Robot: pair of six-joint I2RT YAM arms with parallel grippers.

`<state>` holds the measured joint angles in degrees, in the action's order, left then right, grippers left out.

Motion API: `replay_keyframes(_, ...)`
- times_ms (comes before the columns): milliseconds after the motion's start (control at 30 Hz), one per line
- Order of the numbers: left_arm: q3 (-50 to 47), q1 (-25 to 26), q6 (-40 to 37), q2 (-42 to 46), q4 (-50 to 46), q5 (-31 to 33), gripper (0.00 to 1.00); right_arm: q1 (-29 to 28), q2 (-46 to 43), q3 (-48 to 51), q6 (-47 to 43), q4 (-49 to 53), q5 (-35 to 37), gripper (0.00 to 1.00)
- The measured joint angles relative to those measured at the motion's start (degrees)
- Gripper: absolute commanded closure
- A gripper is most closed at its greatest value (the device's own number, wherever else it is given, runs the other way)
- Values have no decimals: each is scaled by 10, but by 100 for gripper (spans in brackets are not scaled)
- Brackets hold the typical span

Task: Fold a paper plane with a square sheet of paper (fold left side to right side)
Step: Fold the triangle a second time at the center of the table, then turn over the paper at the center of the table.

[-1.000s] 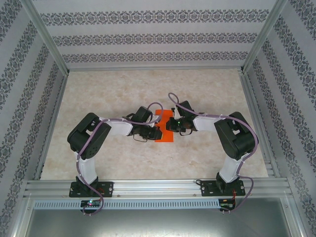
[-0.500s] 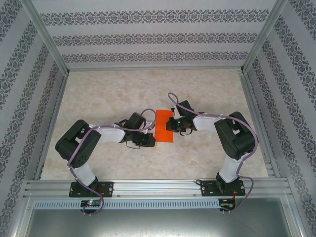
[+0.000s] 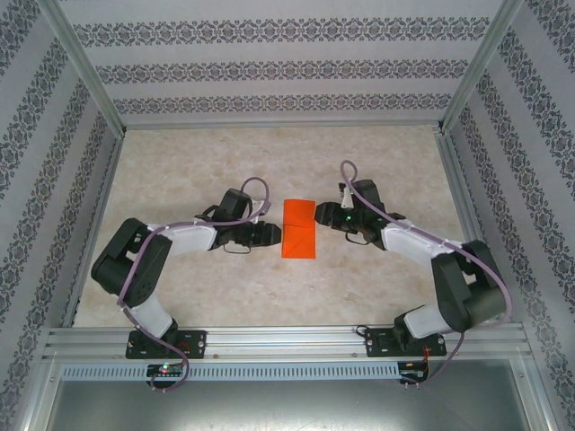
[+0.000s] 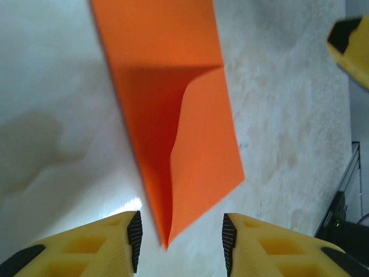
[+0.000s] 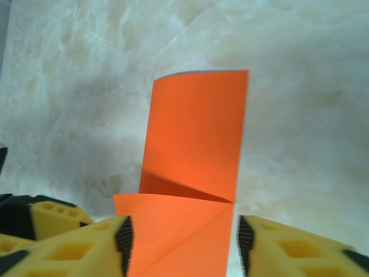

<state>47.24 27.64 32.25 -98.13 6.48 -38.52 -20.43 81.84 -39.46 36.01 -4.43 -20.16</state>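
The orange sheet of paper (image 3: 299, 229) lies in the middle of the pale marbled surface (image 3: 198, 171), between the two hands and touching neither of them. It is folded to a narrow strip. Its long axis runs from the side of the arm bases toward the far wall, and a crease goes across it about halfway. From the left wrist, the sheet (image 4: 173, 115) shows one loose layer standing a little up along the fold. From the right wrist, the sheet (image 5: 193, 144) has a diagonal crease in the part nearest the camera, and the part behind it casts a small shadow. The left hand (image 3: 272, 235) waits just beside the left long edge, with its yellow fingers (image 4: 115, 242) apart and nothing between them but one corner of the paper lying lower. The right hand (image 3: 323, 218) is near the right edge, also parted and holding nothing.
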Motion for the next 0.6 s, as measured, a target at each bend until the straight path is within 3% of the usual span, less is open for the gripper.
replay_keyframes(133,29,0,7,-45,34,-18,52,12,-36,40,10,-16,-7,18)
replay_keyframes(267,47,0,13,-78,50,-28,59,16,-52,58,19,-28,-27,2)
replay_keyframes(467,57,0,12,-91,60,-30,89,16,-57,76,35,-51,-58,2)
replay_keyframes(600,51,0,4,-86,61,-4,95,16,-43,77,44,-62,-75,2)
